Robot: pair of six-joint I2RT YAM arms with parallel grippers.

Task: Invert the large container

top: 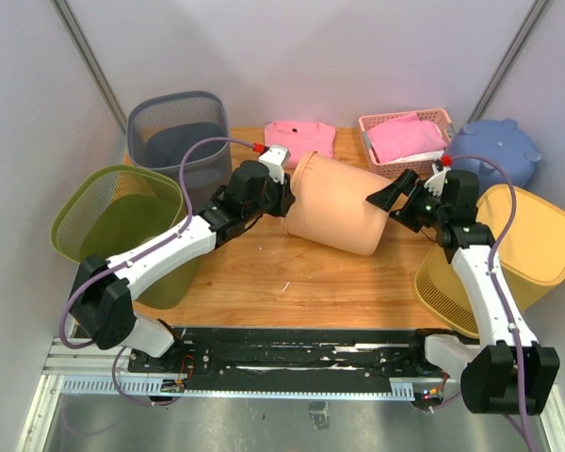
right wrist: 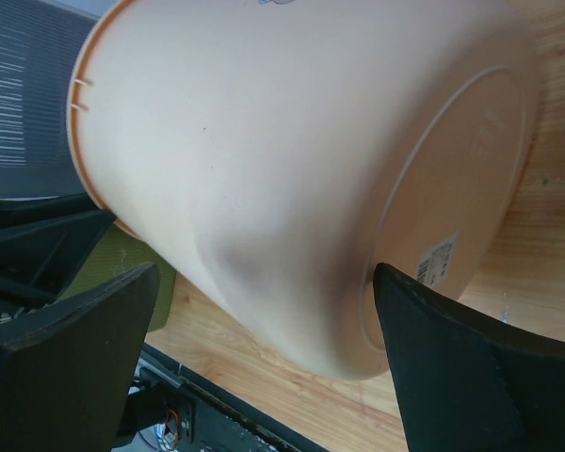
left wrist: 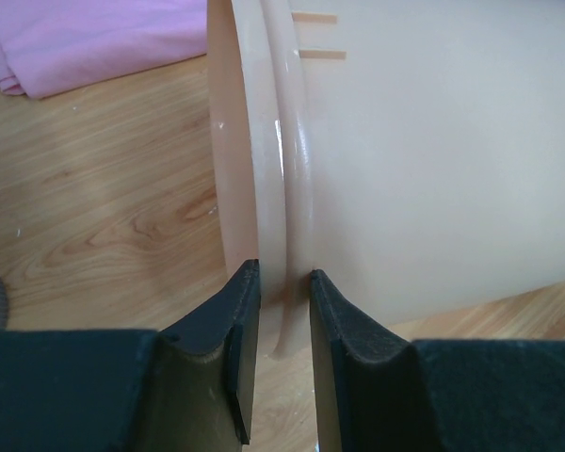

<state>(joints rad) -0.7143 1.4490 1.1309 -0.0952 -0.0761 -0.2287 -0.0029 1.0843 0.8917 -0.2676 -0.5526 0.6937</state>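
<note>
The large peach container [top: 339,202] lies on its side in the middle of the wooden table [top: 264,282], mouth to the left and base to the right. My left gripper [top: 284,195] is shut on its rim [left wrist: 282,169], one finger inside and one outside, as the left wrist view [left wrist: 284,278] shows. My right gripper [top: 396,205] is open at the base end. In the right wrist view [right wrist: 264,273] its fingers straddle the lower corner of the container [right wrist: 292,160], and the right finger [right wrist: 433,339] is against the base.
A grey mesh bin [top: 179,127] stands back left, a green mesh bin [top: 113,221] at the left and a yellow bin [top: 527,245] at the right. A pink basket [top: 405,137] with cloth, a blue container [top: 494,151] and a pink cloth [top: 299,139] lie behind.
</note>
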